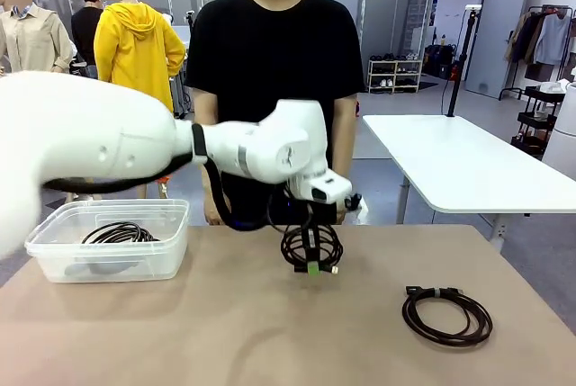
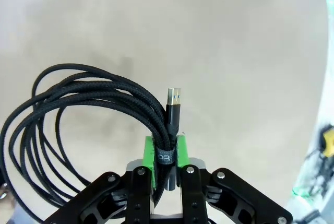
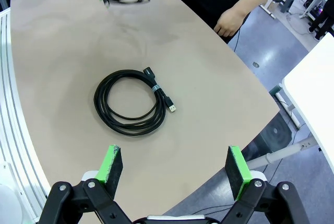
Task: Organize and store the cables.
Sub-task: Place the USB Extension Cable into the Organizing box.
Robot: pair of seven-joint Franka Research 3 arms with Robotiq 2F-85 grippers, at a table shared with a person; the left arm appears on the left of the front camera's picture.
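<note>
My left gripper (image 1: 312, 265) points down over the middle of the table and is shut on a black cable coil (image 1: 310, 244). In the left wrist view the green pads (image 2: 182, 150) pinch the bundled strands at the tie, with the loops (image 2: 78, 85) fanning left and a USB plug (image 2: 174, 98) sticking out ahead. A second cable coil (image 1: 447, 314) lies flat on the table at the right. It sits ahead of my right gripper (image 3: 173, 165), which hangs open above the table with nothing between its fingers. A third coil (image 1: 120, 233) lies in the clear bin.
The clear plastic bin (image 1: 108, 262) stands at the table's far left. A person in a black shirt (image 1: 270, 53) stands at the far edge, one hand (image 3: 229, 23) hanging near the table rim. A white table (image 1: 468, 166) stands beyond at the right.
</note>
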